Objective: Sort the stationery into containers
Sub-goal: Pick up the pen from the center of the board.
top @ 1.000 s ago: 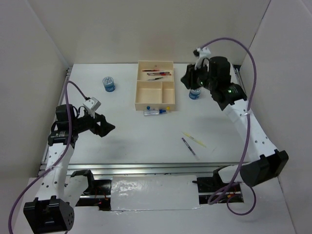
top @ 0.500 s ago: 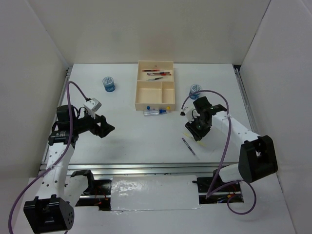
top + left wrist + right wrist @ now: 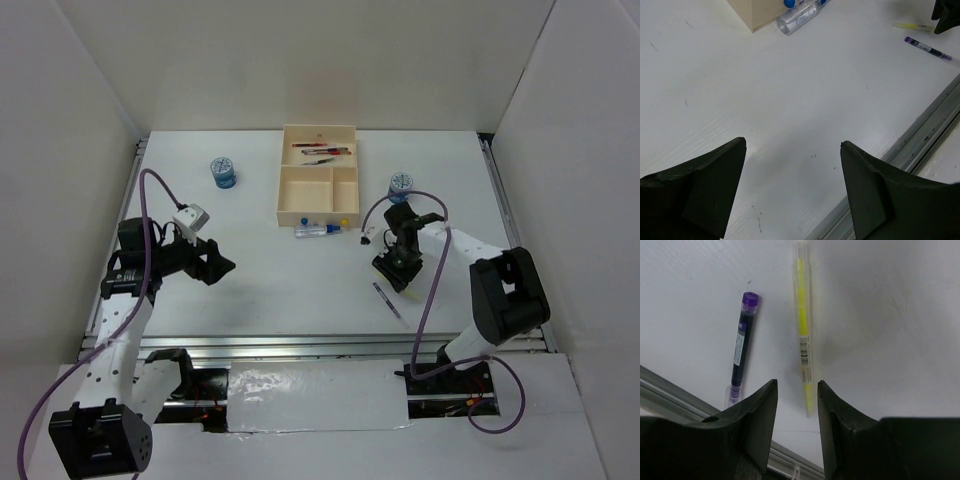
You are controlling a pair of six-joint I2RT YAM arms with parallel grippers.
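At left, left gripper hovers over table, jaws wide apart, holding nothing. Centre-far, tray has pens in long section. At right, purple pen lies beside yellow pen. Right gripper above yellow pen, jaws slightly apart, empty. Pick step, I judge: lower, straddle, close.
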